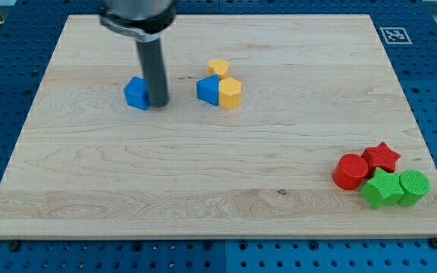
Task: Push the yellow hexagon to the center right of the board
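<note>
The yellow hexagon (231,93) sits on the wooden board (218,167), above the middle and about midway from left to right. It touches a blue block (208,89) on its left. A second yellow block (218,67) lies just above them. My tip (158,104) rests on the board to the left of this cluster, right beside another blue block (136,93) on that block's right side. The tip is apart from the yellow hexagon, with the blue block between them.
At the view's bottom right lie a red cylinder (349,171), a red star (381,157), a green star (381,188) and a green cylinder (413,186), bunched together. A fiducial marker (394,34) is at the board's top right corner.
</note>
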You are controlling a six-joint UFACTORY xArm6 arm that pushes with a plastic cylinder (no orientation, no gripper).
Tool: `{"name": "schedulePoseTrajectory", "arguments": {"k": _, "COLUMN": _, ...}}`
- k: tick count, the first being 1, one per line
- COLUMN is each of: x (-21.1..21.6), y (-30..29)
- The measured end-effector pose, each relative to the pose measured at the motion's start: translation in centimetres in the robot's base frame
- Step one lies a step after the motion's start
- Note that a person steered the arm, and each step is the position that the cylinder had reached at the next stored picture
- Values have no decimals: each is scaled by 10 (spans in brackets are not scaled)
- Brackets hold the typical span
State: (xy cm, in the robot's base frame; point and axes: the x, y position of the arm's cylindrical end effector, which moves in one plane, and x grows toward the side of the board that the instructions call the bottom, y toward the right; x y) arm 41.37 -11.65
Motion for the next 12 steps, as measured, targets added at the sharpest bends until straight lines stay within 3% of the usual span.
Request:
{"name": "schedulePoseTrajectory", "arguments": {"k": 2, "x": -3, "y": -55}}
{"name": "schedulePoseTrajectory", "arguments": {"k": 8, "x": -8, "y": 167}}
{"name": "schedulePoseTrajectory", "arguments": {"k": 12, "x": 29, "y": 309}}
